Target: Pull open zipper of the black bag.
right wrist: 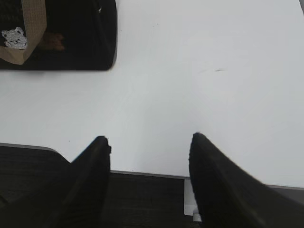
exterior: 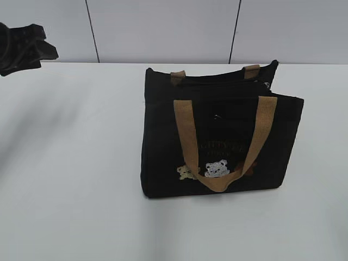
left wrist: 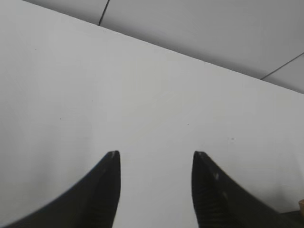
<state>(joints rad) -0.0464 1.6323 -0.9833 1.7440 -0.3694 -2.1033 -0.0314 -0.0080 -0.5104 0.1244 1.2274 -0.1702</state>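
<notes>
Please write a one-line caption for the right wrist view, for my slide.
Open right gripper hovers over the white table's near edge, with a corner of the black bag at upper left.

Black bag [right wrist: 71,33] cropped by frame edge; green lettering [exterior: 222,147] illegible

left gripper [left wrist: 156,154]: you see two matte black curved fingers, ribbed inner faces.
right gripper [right wrist: 149,138]: matte black, tapered, rounded tips.

The bag [exterior: 163,147] is black, its straps [exterior: 187,136] tan, with a white bear patch [exterior: 217,168] beside a paler cream one, and faint lettering (greenish, hard to read). The table [exterior: 70,163] is white.
</notes>
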